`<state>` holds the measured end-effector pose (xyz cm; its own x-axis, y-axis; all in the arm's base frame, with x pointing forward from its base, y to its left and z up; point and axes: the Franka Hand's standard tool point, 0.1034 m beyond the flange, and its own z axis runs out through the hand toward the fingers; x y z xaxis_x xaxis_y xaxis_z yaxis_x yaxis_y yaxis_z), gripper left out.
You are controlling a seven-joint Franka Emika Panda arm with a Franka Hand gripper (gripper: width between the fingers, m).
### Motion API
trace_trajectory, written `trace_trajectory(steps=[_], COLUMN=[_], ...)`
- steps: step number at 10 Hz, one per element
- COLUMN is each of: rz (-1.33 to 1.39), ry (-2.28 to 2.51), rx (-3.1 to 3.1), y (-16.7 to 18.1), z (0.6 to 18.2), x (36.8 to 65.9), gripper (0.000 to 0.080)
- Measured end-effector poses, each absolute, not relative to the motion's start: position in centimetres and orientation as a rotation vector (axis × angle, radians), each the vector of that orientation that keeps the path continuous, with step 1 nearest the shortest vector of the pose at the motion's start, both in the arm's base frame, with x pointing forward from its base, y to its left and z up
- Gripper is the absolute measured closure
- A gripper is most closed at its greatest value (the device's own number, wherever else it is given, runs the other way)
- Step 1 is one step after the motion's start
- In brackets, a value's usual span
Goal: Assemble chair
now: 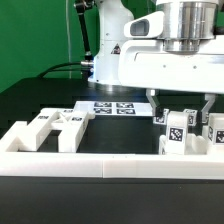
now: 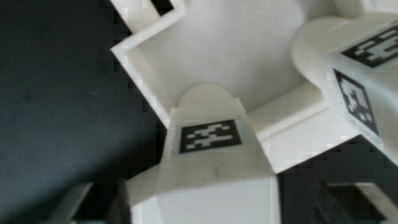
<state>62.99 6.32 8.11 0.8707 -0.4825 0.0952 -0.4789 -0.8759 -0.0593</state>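
Straddling a tagged chair piece (image 1: pixel 176 128), the end effector (image 1: pixel 183 112) hangs low over the tabletop (image 1: pixel 50 100) at the exterior view's right, with one grey finger on each side of the piece. In the wrist view the end effector (image 2: pixel 205 208) has its fingers (image 2: pixel 71 205) showing as blurred grey shapes at the picture's edge, and the white chair piece (image 2: pixel 210 170) runs between them. A dark strip seems to lie between each finger and the piece, but I cannot tell whether the pads press on it or stand just clear.

The piece has a rounded end and carries a black-and-white square tag (image 2: pixel 212 136). It rests against a broad flat white panel (image 2: pixel 196 50), and a second tagged block (image 2: pixel 365 60) sits close beside it. In the exterior view another tagged part (image 1: pixel 215 128) stands just beside the straddled one, toward the exterior view's right edge.

All the chair parts lie on the black tabletop behind the low white border wall (image 1: pixel 100 162), which runs along the front of the scene. A second cluster of white parts (image 1: pixel 55 125) sits well apart at the exterior view's left, close to that wall. Between the two groups and farther back, the marker board (image 1: pixel 112 107) lies flat with its row of tags. Behind it rises the white robot base (image 1: pixel 108 45), with the arm reaching over toward the exterior view's right.
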Motion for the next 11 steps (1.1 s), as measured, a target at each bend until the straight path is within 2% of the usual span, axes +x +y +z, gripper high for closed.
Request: trace_trajectory(steps=[1,2,3,7,11], rz=[-0.166,-0.167,-0.166,-0.163,-0.139], ry=[0.773,0.773,0.78,0.922,1.686], rx=[-3.006,-3.006,-3.003,-2.956,-2.555], y=[6.32,6.3,6.3,6.32,6.36], z=[8.11,8.12,8.12,8.11,8.08], x=[62.99,62.99,62.99,62.98,62.85], gripper=[0.0412,0.0412,0.0512,0.0512,0.0512])
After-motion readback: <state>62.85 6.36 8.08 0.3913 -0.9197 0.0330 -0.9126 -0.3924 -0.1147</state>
